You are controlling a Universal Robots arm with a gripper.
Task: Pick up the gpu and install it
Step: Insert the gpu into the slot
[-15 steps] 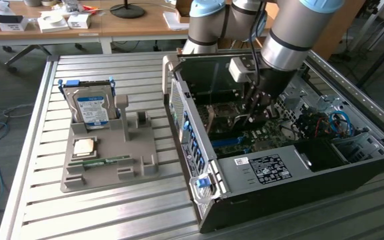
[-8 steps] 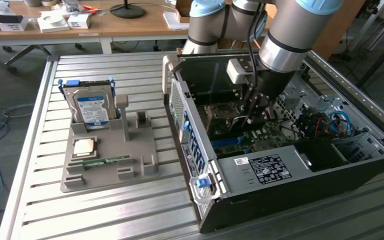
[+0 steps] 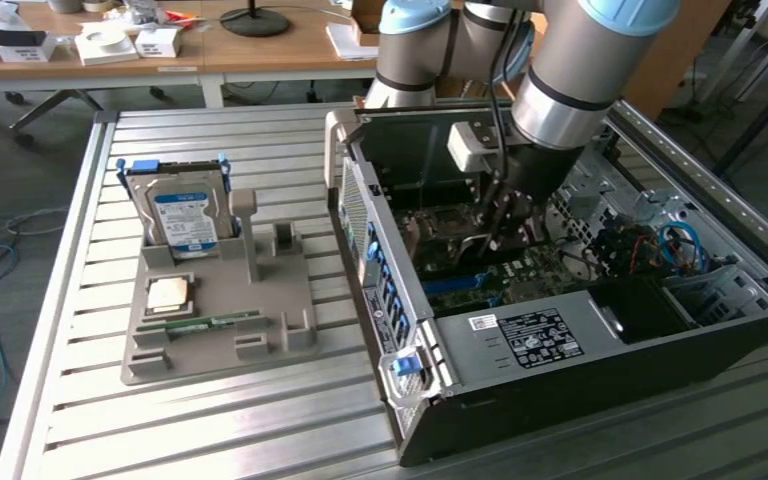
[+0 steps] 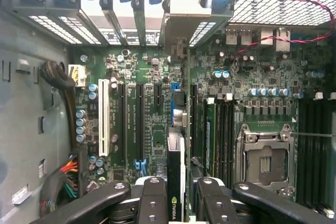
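In the wrist view my gripper [image 4: 177,203] is shut on the gpu [image 4: 175,169], which I see edge-on as a thin card with a dark part bearing a green logo between the black fingers [image 4: 152,200]. The card runs from the gripper toward its silver metal bracket [image 4: 190,9] at the case's rear slot openings. It stands upright over the green motherboard [image 4: 152,66], in line with the long black expansion slots [image 4: 140,124]. In the exterior view the arm reaches down into the open computer case [image 3: 558,330], with the gripper [image 3: 499,228] low above the motherboard.
A grey fixture tray [image 3: 211,340] on the exterior view's left holds a hard drive with a blue-white label [image 3: 184,215], a CPU chip [image 3: 171,293] and a narrow memory strip [image 3: 200,322]. Inside the case are the CPU socket [image 4: 265,161], a white slot [image 4: 103,119] and cable bundles [image 4: 68,174].
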